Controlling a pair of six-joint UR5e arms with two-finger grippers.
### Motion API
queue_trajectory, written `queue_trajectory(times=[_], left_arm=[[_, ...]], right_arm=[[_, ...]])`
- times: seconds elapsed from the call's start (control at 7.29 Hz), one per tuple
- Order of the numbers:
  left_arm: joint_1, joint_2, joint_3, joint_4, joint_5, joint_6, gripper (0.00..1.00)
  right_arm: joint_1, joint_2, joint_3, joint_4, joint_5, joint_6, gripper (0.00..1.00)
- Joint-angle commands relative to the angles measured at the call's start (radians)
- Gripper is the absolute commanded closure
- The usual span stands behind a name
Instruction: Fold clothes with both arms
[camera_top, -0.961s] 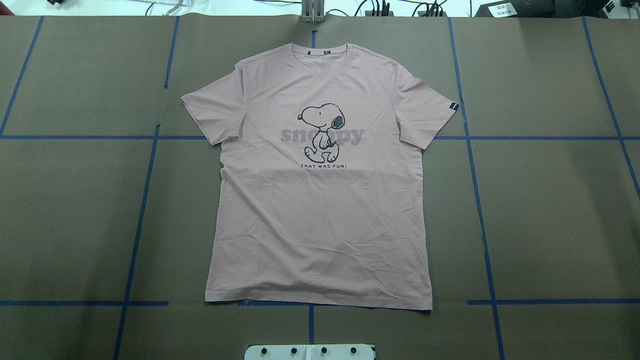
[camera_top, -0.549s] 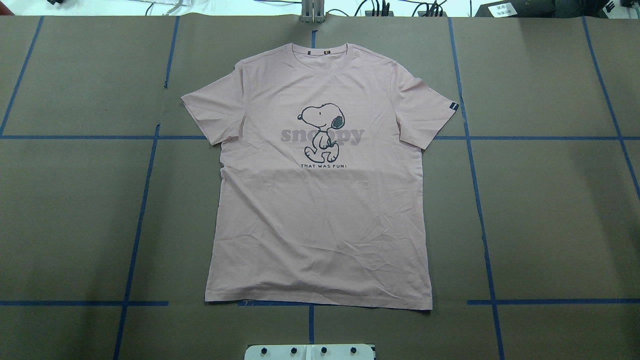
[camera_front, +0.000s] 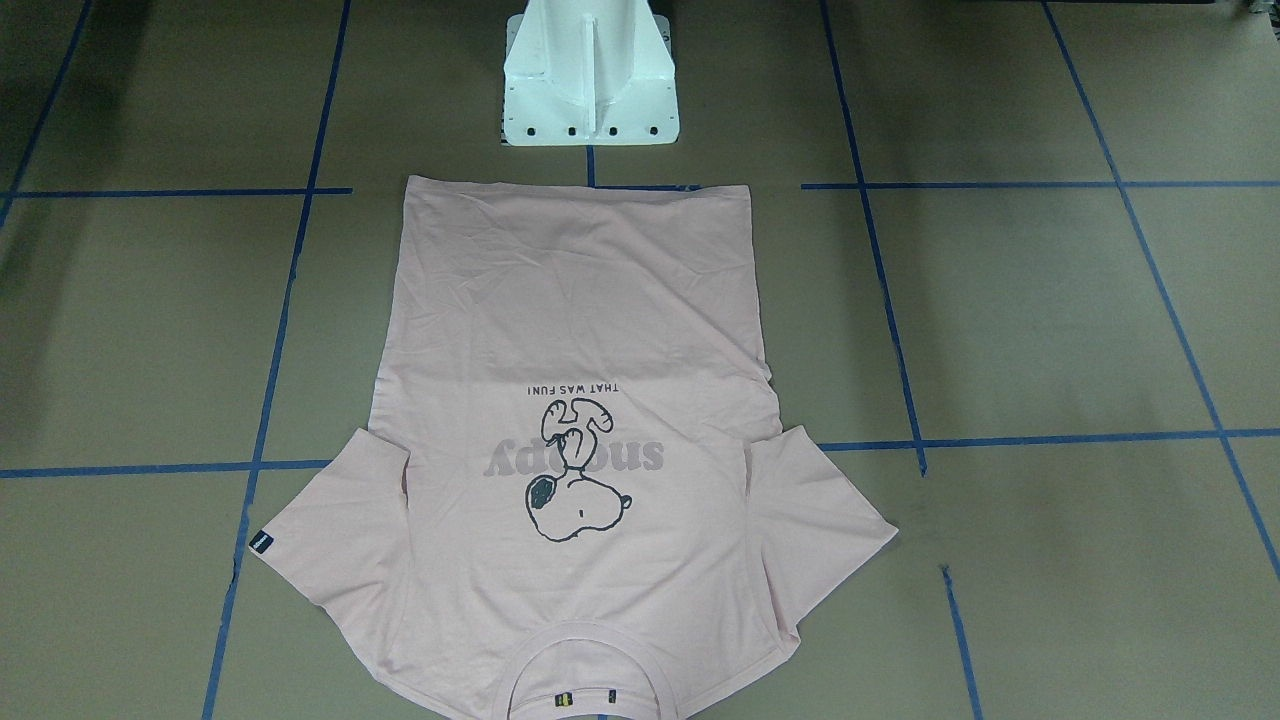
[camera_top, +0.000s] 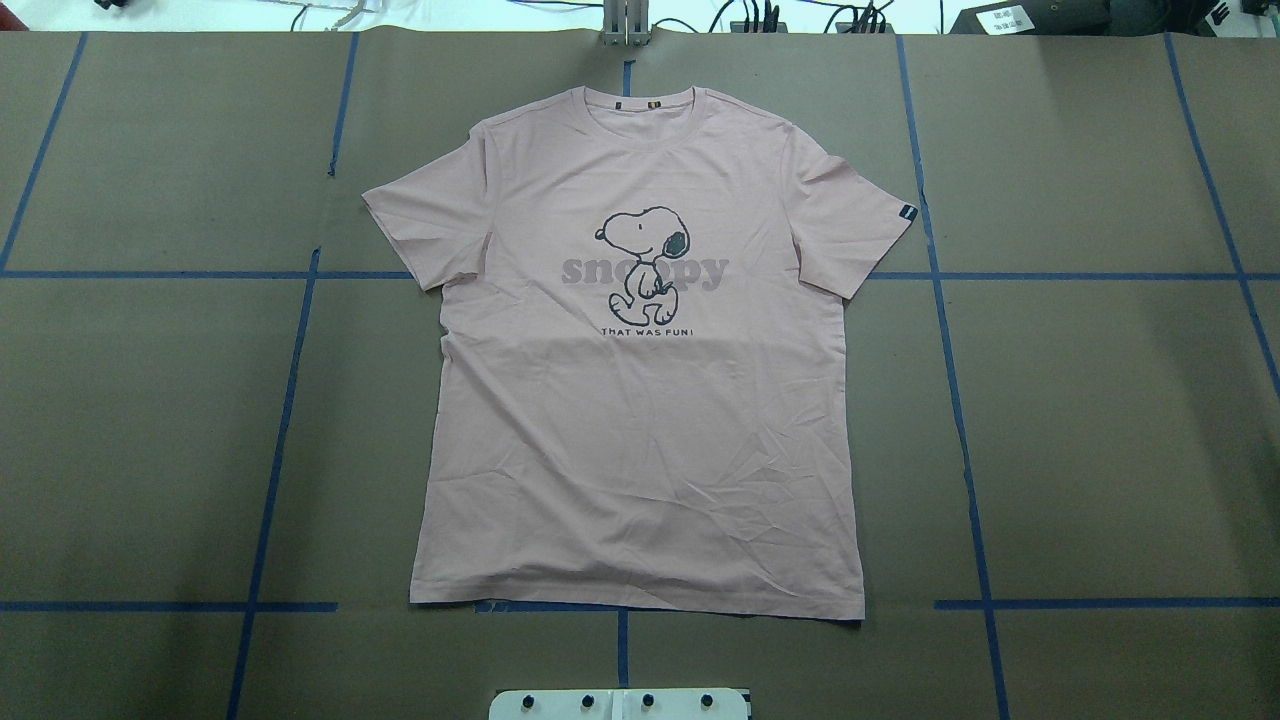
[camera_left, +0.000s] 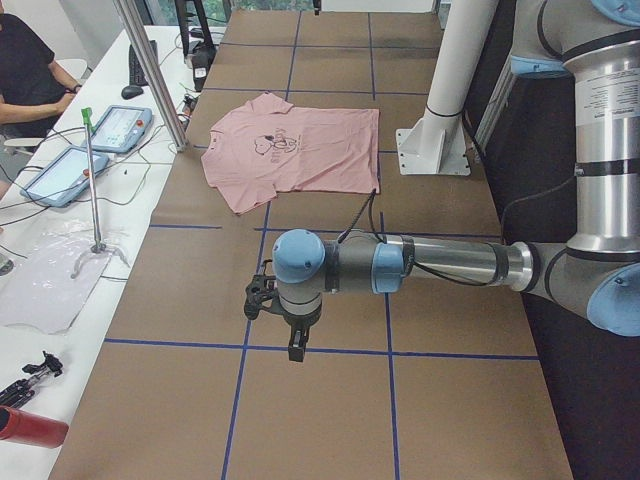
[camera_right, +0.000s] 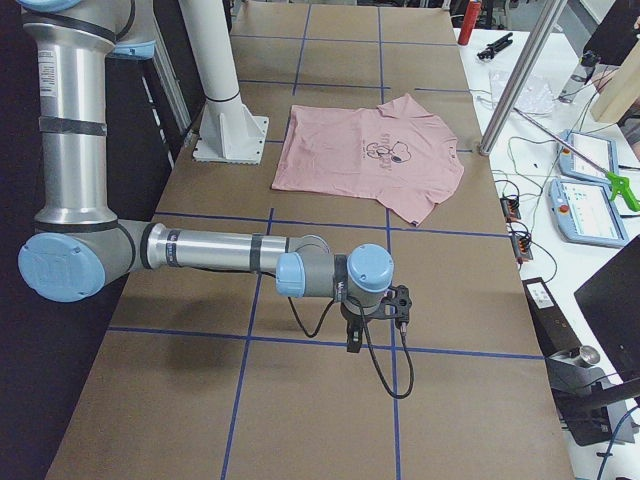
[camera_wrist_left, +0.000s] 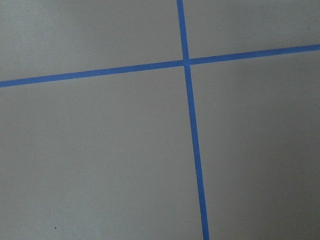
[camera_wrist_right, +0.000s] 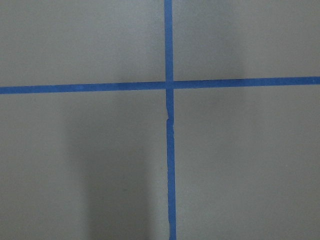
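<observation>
The clothes are one pale pink T-shirt (camera_top: 640, 420) lying flat and face up on the brown table, collar away from the robot, Snoopy print (camera_top: 645, 262) on the chest. It also shows spread out in the front-facing view (camera_front: 570, 310) and both side views (camera_left: 300, 145) (camera_right: 365, 150). Both arms hang far out to the sides, well away from the shirt. My left gripper (camera_left: 296, 350) points down over bare table, as does my right gripper (camera_right: 352, 345). Whether either is open or shut, I cannot tell. Nothing hangs from either one.
The white pedestal base (camera_front: 590, 80) stands just behind the shirt's hem. Blue tape lines (camera_wrist_left: 187, 62) (camera_wrist_right: 168, 85) cross the brown paper. A metal pole (camera_left: 150, 70), tablets (camera_left: 122, 128) and a seated person (camera_left: 25, 70) sit past the table's far edge.
</observation>
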Motion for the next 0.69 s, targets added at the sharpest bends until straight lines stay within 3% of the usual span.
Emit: queue_trajectory(times=[0.0, 0.27, 0.41, 0.55], left_arm=[[0.001, 0.003, 0.001, -0.003, -0.001, 0.009, 0.00], [0.002, 0.002, -0.008, -0.004, -0.004, 0.009, 0.00], [0.004, 0.002, -0.007, -0.009, -0.007, 0.009, 0.00], [0.004, 0.002, -0.011, -0.012, -0.073, 0.009, 0.00]], right_arm=[[-0.033, -0.001, 0.000, 0.091, 0.014, 0.021, 0.00], [-0.166, 0.035, 0.005, 0.244, 0.014, 0.219, 0.00], [-0.255, 0.107, -0.006, 0.328, 0.005, 0.413, 0.00], [-0.335, 0.208, -0.029, 0.350, -0.018, 0.591, 0.00]])
